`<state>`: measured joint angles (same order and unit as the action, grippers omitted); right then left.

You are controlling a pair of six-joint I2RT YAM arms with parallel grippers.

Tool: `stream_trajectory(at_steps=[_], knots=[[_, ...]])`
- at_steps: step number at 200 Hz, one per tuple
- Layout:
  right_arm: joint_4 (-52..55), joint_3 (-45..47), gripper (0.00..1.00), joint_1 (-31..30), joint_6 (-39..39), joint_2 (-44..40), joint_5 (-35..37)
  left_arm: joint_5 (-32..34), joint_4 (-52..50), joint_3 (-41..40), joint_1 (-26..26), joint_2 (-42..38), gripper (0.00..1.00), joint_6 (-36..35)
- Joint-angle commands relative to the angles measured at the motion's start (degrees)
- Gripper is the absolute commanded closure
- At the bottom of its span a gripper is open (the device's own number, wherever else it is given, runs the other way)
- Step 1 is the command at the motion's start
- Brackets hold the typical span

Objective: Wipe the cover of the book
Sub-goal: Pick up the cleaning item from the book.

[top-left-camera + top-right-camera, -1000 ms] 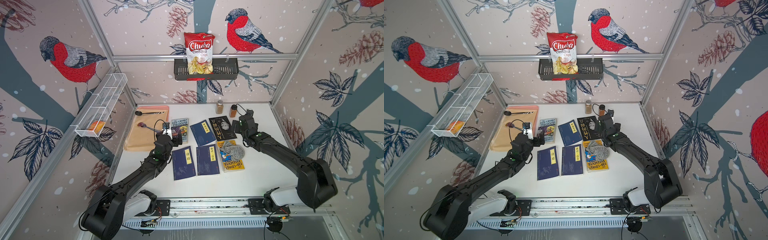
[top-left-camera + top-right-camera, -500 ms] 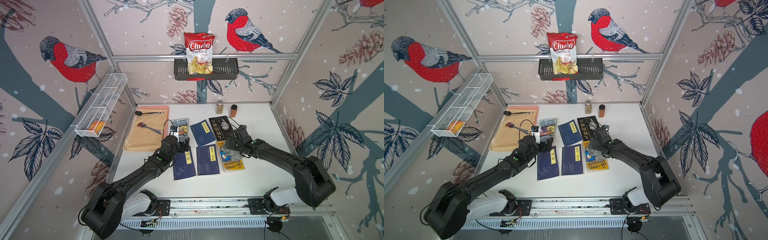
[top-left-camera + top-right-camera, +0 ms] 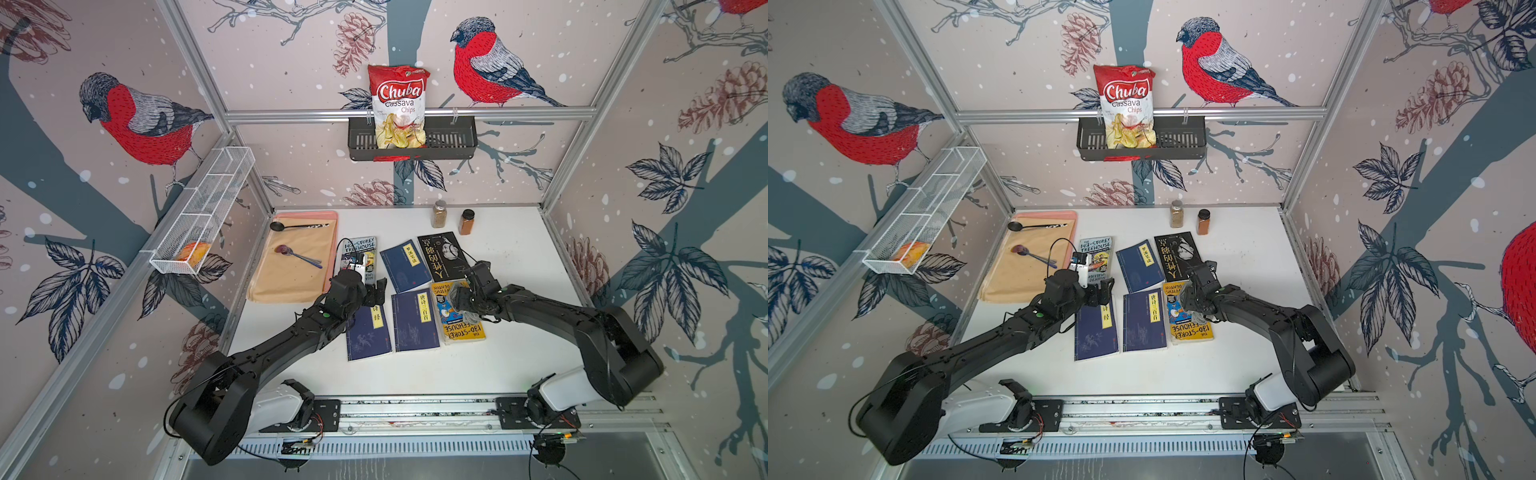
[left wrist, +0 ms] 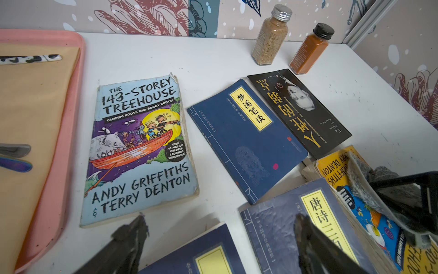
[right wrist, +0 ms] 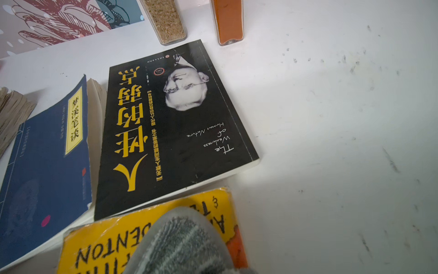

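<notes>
right hand dropped onto cloth atop yellow book, clamp cannot tell; left hand apart.

Bullfinch-and-pinecone wallpaper wraps round the white bench, framed by aluminium rails, under soft even light.

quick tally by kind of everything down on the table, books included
books: 6
spice jars: 2
spoons: 3
tray: 1
paper sheet: 1
cloth: 1
total: 14
</notes>
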<state>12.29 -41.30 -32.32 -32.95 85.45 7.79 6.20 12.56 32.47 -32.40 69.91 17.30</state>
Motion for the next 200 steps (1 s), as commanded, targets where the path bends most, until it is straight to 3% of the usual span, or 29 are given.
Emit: stream_trajectory(at_steps=[1, 36, 68, 101, 108, 122, 131, 176, 200], knots=[[1.45, 0.43, 0.55, -0.46, 0.33, 0.09, -0.60, -0.98, 0.18, 0.90, -0.94, 1.12, 0.07, 0.52], [4.22, -0.37, 0.84, -0.56, 0.50, -3.08, 4.84, -3.29, 0.23, 2.84, -3.05, 4.40, 0.14, 0.41], [6.16, -2.43, 0.92, -0.81, 1.70, -7.42, 7.90, -6.06, 1.35, 5.60, -5.86, 9.37, 0.26, -0.49], [5.19, -3.55, 0.92, -2.47, 2.54, -10.47, 6.26, -10.31, 3.58, 10.28, -7.89, 16.79, 0.44, -1.28], [4.51, -3.32, 0.92, -2.82, 2.28, -10.61, 5.36, -11.51, 3.61, 11.63, -8.09, 18.60, 0.51, -1.63], [2.83, -2.21, 0.92, -3.27, 1.43, -10.19, 3.81, -14.63, 3.62, 14.71, -8.48, 22.33, 0.78, -1.98], [1.87, -1.22, 0.93, -3.65, 0.67, -9.59, 3.10, -16.17, 3.45, 16.70, -8.80, 24.80, 0.85, -2.69], [-1.82, 4.27, 0.93, -5.55, -3.37, -8.96, 0.23, -19.45, 0.81, 24.11, -10.74, 32.03, 0.93, -6.45], [-3.10, 8.66, 0.93, -5.92, -5.56, -10.82, -1.32, -20.61, 1.61, 24.07, -11.58, 33.42, 0.94, -5.80]])
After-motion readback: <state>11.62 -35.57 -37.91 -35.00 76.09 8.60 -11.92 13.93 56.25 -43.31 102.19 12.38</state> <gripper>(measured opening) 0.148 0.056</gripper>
